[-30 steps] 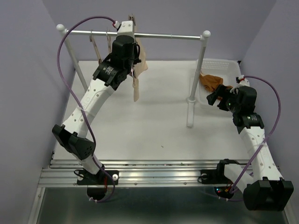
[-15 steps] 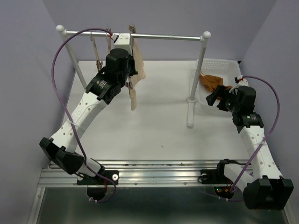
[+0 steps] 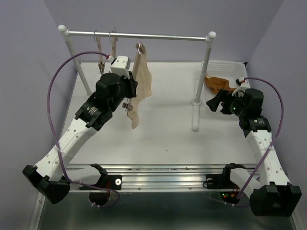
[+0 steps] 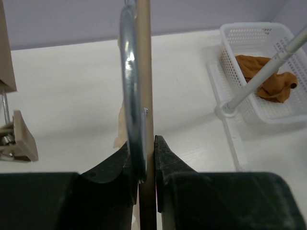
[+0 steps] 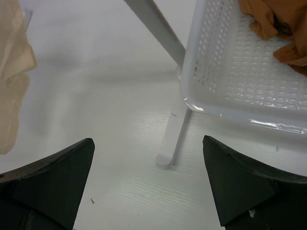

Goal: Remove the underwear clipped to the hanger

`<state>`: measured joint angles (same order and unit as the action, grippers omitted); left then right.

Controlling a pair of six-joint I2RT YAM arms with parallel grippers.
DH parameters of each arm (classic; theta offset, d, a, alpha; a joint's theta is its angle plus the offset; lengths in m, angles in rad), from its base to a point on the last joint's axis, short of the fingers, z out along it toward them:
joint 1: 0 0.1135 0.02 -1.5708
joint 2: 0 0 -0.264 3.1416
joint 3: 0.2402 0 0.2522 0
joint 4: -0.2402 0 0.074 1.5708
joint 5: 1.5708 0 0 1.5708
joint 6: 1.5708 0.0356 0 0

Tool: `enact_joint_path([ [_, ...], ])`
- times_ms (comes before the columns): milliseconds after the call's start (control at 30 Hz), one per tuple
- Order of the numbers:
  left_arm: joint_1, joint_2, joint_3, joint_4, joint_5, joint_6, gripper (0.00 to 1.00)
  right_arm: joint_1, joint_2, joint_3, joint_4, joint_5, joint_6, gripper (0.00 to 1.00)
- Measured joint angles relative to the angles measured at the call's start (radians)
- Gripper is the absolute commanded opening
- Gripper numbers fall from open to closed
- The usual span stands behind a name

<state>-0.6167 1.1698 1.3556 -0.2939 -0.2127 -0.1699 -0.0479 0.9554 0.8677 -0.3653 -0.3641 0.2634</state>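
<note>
Your left gripper [image 3: 129, 92] is clamped shut on the hanger [image 3: 137, 60], pinching the wooden bar and the wire hook [image 4: 128, 81] together between its fingers [image 4: 165, 165]. The bar stands nearly upright in the air, in front of the rail [image 3: 163, 36] and above the left part of the table [image 3: 163, 129]. The underwear [image 3: 142, 86] hangs from the bar, on its right side, with its lower tip free above the table. You cannot tell from these views how firmly the clips hold it. From the right wrist, you see only an edge of the pale fabric at the far left.

Two more hangers [image 3: 106, 48] hang on the rail, just left of the one you hold.

Your right gripper [image 3: 214, 103] holds nothing and its jaws stand wide apart. It hovers well above the table, near the rack's right post [image 3: 201, 81] and beside the white basket [image 3: 229, 65]. An orange-brown cloth [image 3: 218, 84] lies in the basket. The right wrist view looks down on the rack's foot [image 5: 171, 141], which lies between the open fingers [image 5: 55, 179], with the basket's corner just beyond it.
</note>
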Motion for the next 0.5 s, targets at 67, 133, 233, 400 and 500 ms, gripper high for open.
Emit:
enact_joint_path([
  [67, -0.011, -0.051, -0.053, 0.0, 0.018, -0.016, 0.0, 0.0, -0.007, 0.0, 0.002, -0.064, -0.021, 1.0],
  [133, -0.026, -0.098, -0.1, -0.006, 0.032, -0.034, 0.0, 0.002, -0.015, 0.0, 0.007, -0.123, -0.042, 1.0],
  [233, -0.045, -0.159, -0.172, -0.019, 0.078, -0.067, 0.0, 0.017, -0.029, 0.0, 0.015, -0.222, -0.082, 1.0],
  [400, -0.078, -0.287, -0.371, -0.043, 0.218, -0.109, 0.0, 0.127, -0.031, 0.0, 0.031, -0.373, -0.159, 1.0],
  [500, -0.088, -0.371, -0.473, -0.08, 0.334, -0.121, 0.0, 0.233, 0.007, 0.006, 0.029, -0.422, -0.208, 1.0],
])
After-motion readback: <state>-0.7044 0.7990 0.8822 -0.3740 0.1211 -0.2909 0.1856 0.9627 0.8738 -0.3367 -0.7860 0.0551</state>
